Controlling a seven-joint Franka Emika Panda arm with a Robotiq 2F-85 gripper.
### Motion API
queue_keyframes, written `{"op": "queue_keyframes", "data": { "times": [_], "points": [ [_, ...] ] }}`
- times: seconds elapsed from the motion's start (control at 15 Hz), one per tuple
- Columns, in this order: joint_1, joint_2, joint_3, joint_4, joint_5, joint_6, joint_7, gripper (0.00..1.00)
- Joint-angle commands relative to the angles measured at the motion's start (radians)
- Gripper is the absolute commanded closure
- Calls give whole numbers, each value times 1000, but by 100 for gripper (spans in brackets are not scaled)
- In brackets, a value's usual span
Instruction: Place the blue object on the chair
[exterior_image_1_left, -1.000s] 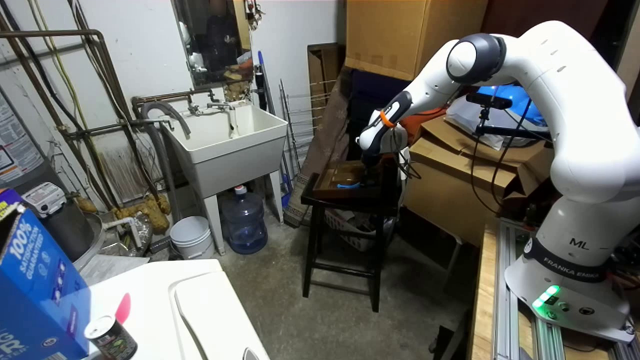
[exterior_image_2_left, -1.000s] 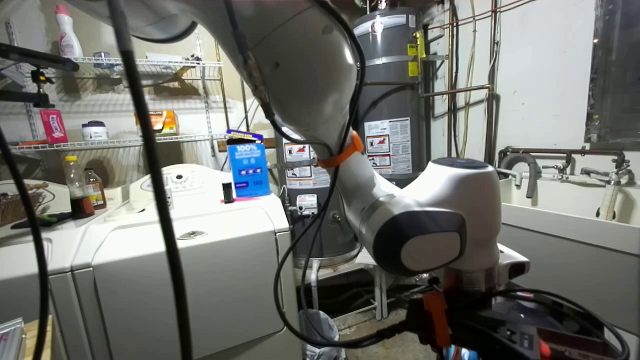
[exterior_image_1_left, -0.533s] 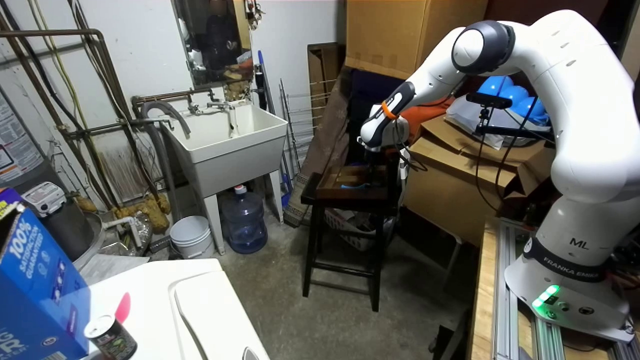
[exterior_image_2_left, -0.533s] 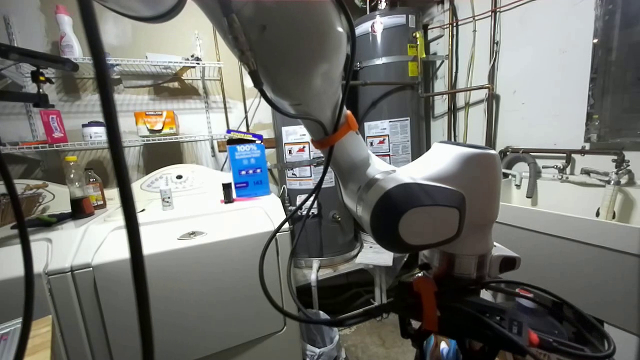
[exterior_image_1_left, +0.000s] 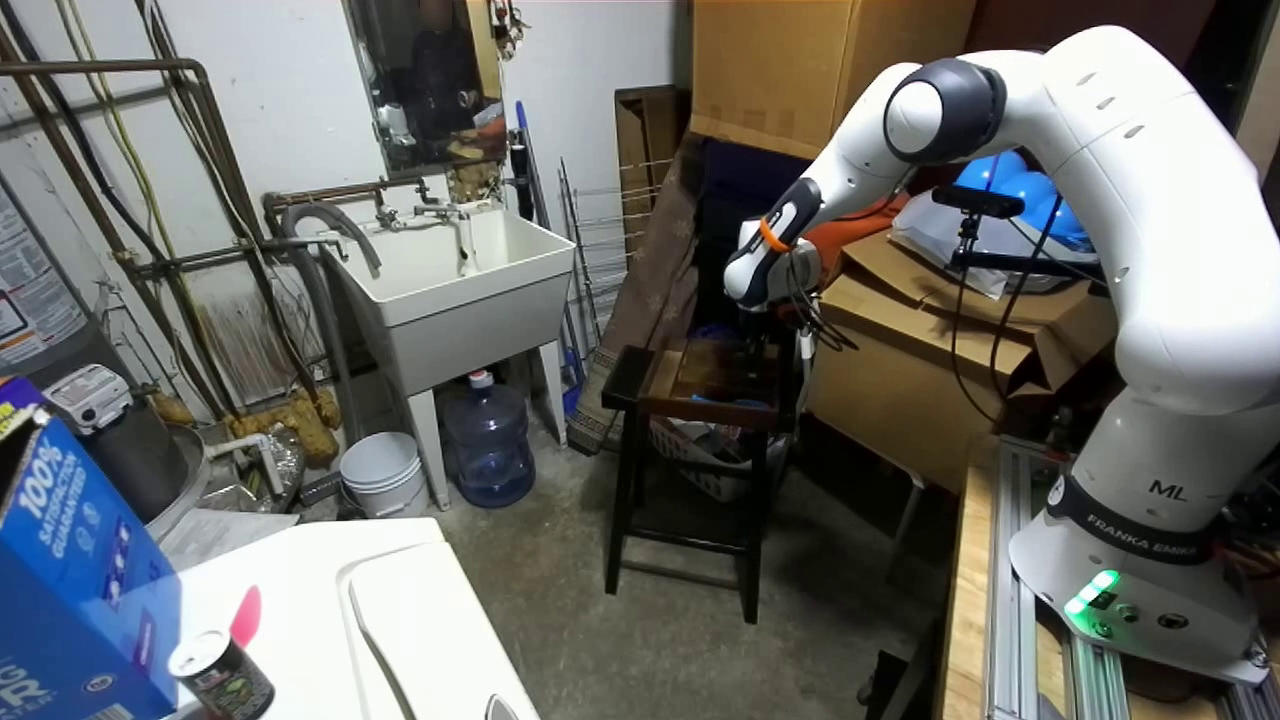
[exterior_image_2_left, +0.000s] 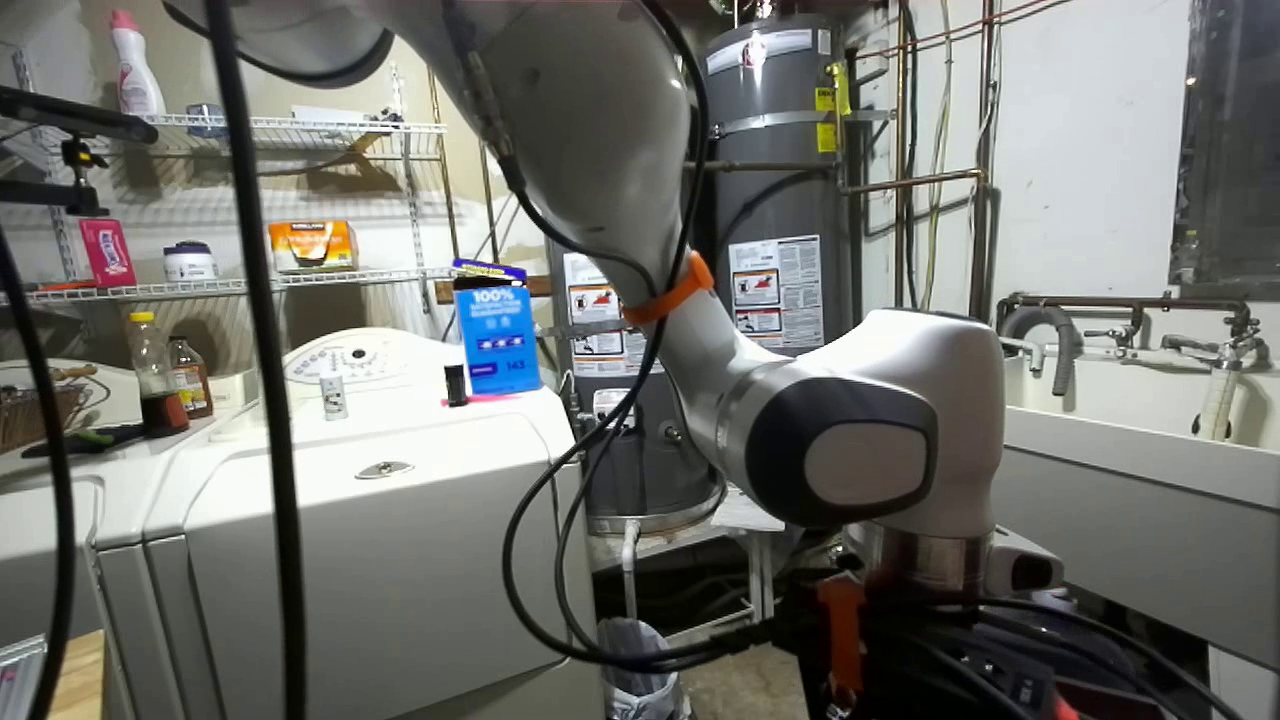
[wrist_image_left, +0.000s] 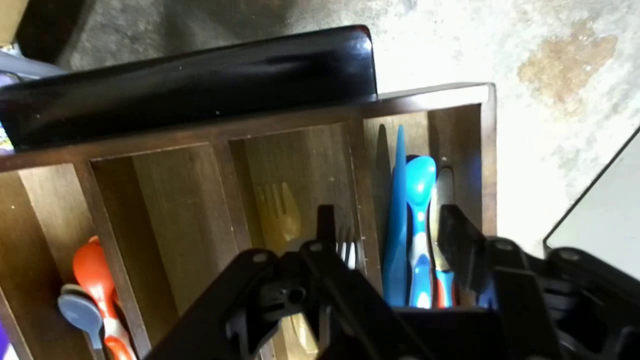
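In the wrist view a slim pointed bright-blue stick (wrist_image_left: 397, 225) lies in the end compartment of a brown wooden tray (wrist_image_left: 489, 160), beside a blue spoon (wrist_image_left: 420, 182) and a knife. My gripper (wrist_image_left: 389, 220) is open. Its fingertips are on either side of the stick, spoon and knife, with nothing gripped; their height above these is unclear. The gripper body hides the lower ends. The dark chair (exterior_image_1_left: 627, 375) carries the tray, and its glossy seat (wrist_image_left: 200, 85) shows in the wrist view. The tray overhangs the seat edge. In an exterior view the gripper (exterior_image_1_left: 755, 350) is dark and unclear.
The tray holds a yellow fork (wrist_image_left: 280, 215) and an orange spoon (wrist_image_left: 95, 270) in other compartments. A cardboard box (exterior_image_1_left: 880, 380) stands behind the chair, a sink (exterior_image_1_left: 480, 320) to one side. A white basket (exterior_image_1_left: 725, 485) is beneath the seat. Cables (exterior_image_2_left: 520, 560) loop from the arm.
In an exterior view the tray has shifted over the chair's front edge and its blue contents moved with it. The arm rose, then came partly down again.
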Motion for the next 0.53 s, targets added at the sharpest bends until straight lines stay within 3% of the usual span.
{"op": "queue_keyframes", "data": {
  "times": [0.0,0.13,0.2,0.33,0.47],
  "points": [
    [63,37,-69,34,-27,-9,108,18],
    [70,44,-76,42,-26,-6,138,23],
    [70,44,-76,44,-25,2,148,66],
    [59,47,-67,52,-18,33,158,62],
    [58,47,-68,61,-22,39,173,76]
  ]
}}
